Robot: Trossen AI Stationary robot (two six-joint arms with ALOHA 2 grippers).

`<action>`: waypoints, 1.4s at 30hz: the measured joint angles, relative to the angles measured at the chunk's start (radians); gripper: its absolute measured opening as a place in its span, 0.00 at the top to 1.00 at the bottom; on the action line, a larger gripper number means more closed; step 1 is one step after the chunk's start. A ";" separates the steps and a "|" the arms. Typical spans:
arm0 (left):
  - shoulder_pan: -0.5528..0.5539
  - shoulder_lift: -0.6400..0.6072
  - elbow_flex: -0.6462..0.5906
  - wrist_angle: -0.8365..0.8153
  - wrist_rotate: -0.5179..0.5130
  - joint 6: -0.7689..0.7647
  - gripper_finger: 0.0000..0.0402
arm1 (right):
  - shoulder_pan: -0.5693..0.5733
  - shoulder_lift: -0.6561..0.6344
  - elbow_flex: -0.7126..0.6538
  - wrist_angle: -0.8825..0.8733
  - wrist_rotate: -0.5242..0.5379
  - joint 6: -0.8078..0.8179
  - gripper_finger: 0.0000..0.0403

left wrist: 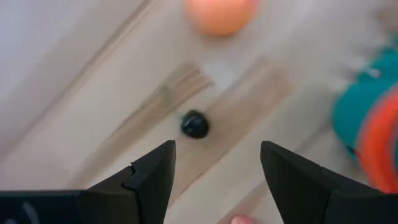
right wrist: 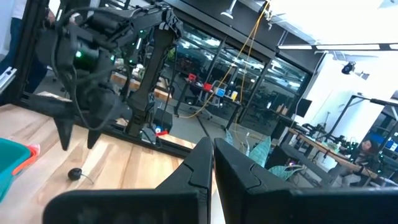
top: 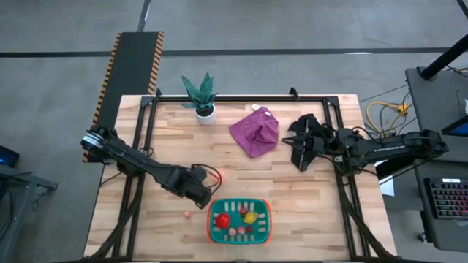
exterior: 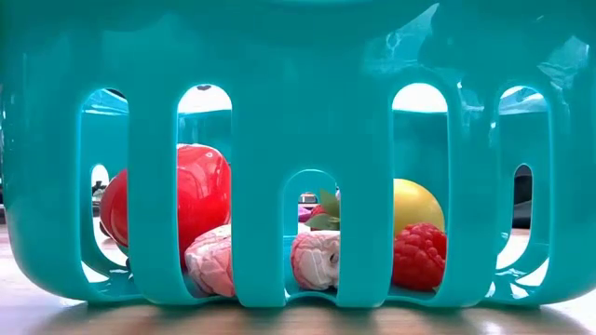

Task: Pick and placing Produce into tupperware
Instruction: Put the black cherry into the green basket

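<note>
Basket (top: 239,235) at the surface's (top: 307,212) near edge holds red, yellow and pink produce (top: 251,216). Left gripper (left wrist: 214,163) spread, empty, above a dark berry (left wrist: 195,124); peach piece (left wrist: 221,14) near. Right gripper (right wrist: 212,150) shut, empty, beside purple cloth (top: 256,131).

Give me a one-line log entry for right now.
left gripper: open, empty, above dark round piece | right gripper: shut, waiting | basket: part-filled

Glossy plastic tupperware (exterior: 279,74), matt wood table (top: 307,197)
</note>
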 joint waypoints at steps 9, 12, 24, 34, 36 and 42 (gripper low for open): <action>0.001 0.008 -0.095 0.027 0.010 -0.275 0.45 | 0.000 0.000 0.000 -0.003 0.000 0.000 0.98; 0.003 0.008 -0.111 0.067 0.000 -0.279 0.45 | 0.000 0.000 0.000 -0.003 0.000 0.000 0.98; 0.009 0.035 -0.114 0.072 -0.061 -0.306 0.45 | 0.000 0.000 0.000 -0.002 0.027 -0.004 0.98; 0.009 0.118 -0.114 0.095 -0.018 -0.295 0.45 | 0.000 0.000 0.000 -0.002 0.026 -0.004 0.98; 0.009 0.119 -0.114 0.111 -0.019 -0.285 0.45 | 0.000 0.000 0.000 -0.003 0.026 -0.004 0.98; 0.009 0.119 -0.114 0.114 -0.040 -0.268 0.45 | 0.000 0.000 0.000 -0.002 0.026 -0.004 0.98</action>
